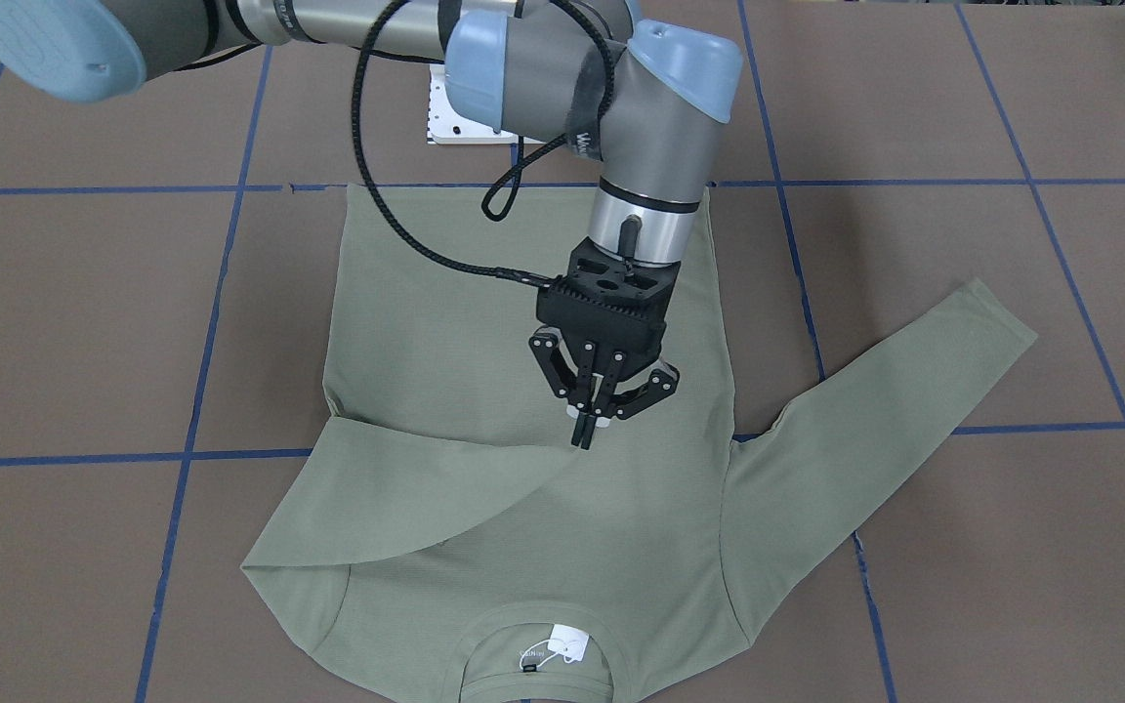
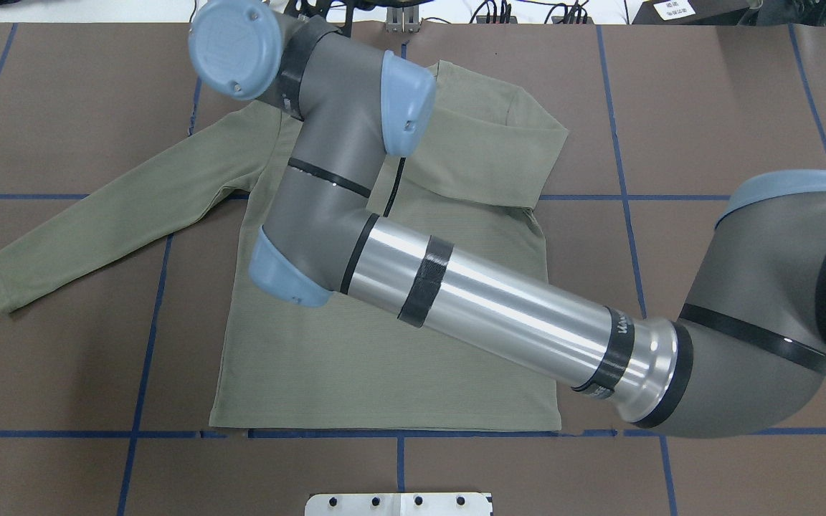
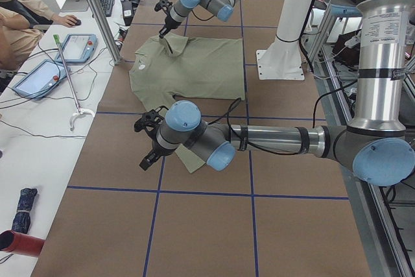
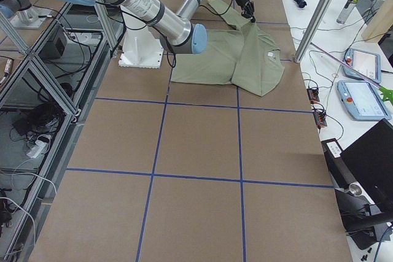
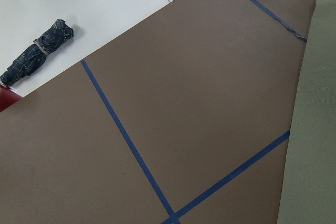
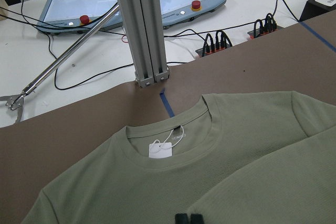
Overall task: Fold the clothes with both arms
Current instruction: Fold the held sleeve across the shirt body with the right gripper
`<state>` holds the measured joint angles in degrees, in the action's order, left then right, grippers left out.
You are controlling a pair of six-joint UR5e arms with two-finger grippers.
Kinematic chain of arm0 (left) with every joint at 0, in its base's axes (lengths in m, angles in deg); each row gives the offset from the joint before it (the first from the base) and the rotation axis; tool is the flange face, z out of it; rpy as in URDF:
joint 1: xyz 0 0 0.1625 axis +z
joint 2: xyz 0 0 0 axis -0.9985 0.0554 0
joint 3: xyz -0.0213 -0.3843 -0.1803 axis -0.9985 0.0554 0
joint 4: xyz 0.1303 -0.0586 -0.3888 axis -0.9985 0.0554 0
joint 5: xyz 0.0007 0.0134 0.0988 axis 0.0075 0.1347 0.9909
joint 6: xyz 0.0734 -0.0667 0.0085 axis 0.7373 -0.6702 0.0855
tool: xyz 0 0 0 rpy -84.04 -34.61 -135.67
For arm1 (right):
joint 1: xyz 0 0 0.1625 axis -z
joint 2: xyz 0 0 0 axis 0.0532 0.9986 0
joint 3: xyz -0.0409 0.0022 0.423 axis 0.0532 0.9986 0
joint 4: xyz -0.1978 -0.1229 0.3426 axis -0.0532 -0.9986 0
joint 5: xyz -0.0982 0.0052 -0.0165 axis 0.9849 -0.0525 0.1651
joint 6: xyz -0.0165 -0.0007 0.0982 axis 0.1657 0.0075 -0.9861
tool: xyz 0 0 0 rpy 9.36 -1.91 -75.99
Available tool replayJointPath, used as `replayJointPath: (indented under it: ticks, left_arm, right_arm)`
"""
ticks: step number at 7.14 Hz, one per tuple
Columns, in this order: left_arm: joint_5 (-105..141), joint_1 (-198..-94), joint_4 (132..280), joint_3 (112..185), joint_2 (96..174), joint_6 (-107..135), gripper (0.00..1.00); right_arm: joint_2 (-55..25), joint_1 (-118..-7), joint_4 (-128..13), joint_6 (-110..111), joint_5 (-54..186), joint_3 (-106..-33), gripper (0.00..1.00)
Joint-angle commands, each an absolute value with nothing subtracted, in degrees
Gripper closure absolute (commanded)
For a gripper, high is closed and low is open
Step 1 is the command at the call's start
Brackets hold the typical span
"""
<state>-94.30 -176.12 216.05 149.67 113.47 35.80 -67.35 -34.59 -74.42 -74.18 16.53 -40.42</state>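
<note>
Across the table, seen facing the robot, the green shirt lies flat, collar nearest, one sleeve folded over the chest. The right claw, jaws pressed together, pinches that sleeve's end. From overhead, the right arm hides the grip, and the other sleeve lies outstretched. From the left end, the left claw hangs near that sleeve's tip; it is spread wide. From the right end, the pinched end looks raised, so a sideways pull could drag the fold askew or rumple the body. Left wrist: the shirt's edge at one side. Right wrist: jaws together, collar and white tag ahead. No container shows.
</note>
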Motion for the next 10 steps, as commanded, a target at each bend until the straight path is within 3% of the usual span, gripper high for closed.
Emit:
replayJointPath:
  ticks: [1, 3, 4, 5, 8, 9, 10]
  left_arm:
    - [-94.24, -176.12, 216.06, 148.62, 113.43, 36.22, 0.00]
    - [-94.24, -176.12, 216.06, 148.18, 113.43, 36.22, 0.00]
    - [-94.24, -176.12, 216.06, 148.17, 113.52, 36.22, 0.00]
    - [-94.24, -176.12, 216.06, 148.00, 113.52, 36.22, 0.00]
    - [-94.15, -176.04, 216.06, 147.82, 113.78, 35.61, 0.00]
    - [-94.24, -175.95, 216.06, 147.91, 114.91, 35.60, 0.00]
    - [-94.24, -175.95, 216.15, 148.26, 115.54, 35.60, 0.00]
  right_arm:
    - [-71.00, -29.97, -70.65, -75.06, 21.81, -34.52, 1.00]
    - [-74.62, -29.51, -68.26, -74.45, 21.92, -29.49, 1.00]
    - [-74.80, -29.59, -67.91, -74.27, 22.27, -28.34, 0.83]
    - [-75.59, -29.68, -65.55, -74.35, 22.53, -27.03, 0.49]
    - [-75.77, -31.78, -63.33, -71.92, 20.53, -25.78, 0.19]
    - [-75.60, -34.66, -63.42, -69.37, 13.55, -26.31, 0.00]
    - [-75.16, -38.17, -63.85, -66.99, 4.87, -27.36, 0.00]
